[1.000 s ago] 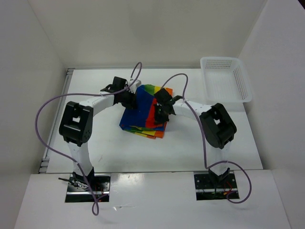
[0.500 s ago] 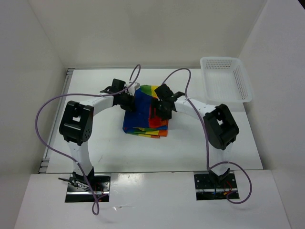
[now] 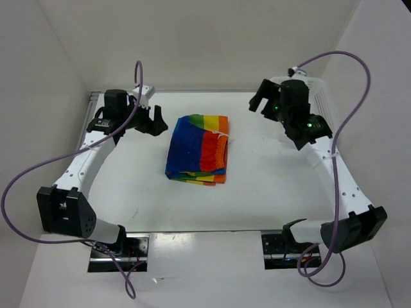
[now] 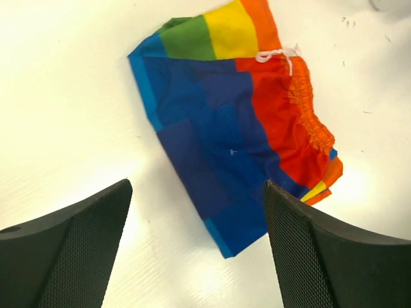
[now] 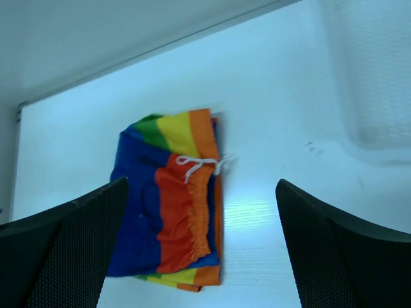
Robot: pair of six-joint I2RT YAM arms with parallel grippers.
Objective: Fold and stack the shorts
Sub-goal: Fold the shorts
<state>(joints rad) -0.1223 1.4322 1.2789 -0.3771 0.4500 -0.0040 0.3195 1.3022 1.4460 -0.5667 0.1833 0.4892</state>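
The rainbow-striped shorts (image 3: 198, 149) lie folded in a compact bundle on the white table, blue and red on top, the gathered waistband and white drawstring (image 4: 279, 56) along one side. In the wrist views the shorts (image 4: 225, 122) (image 5: 170, 199) sit flat with nothing touching them. My left gripper (image 3: 149, 122) hangs raised at the back left, apart from the shorts, jaws open and empty (image 4: 198, 240). My right gripper (image 3: 268, 102) is lifted at the back right near the basket, jaws open and empty (image 5: 202, 244).
A white perforated basket (image 3: 318, 125) stands at the back right corner, partly behind the right arm; its blurred wall (image 5: 369, 70) shows in the right wrist view. White walls close in the table on three sides. Purple cables loop off both arms.
Both grippers let go of the shorts and opened. The left arm swung up and back to the left, the right arm up and back to the right. The shorts stayed folded at centre.
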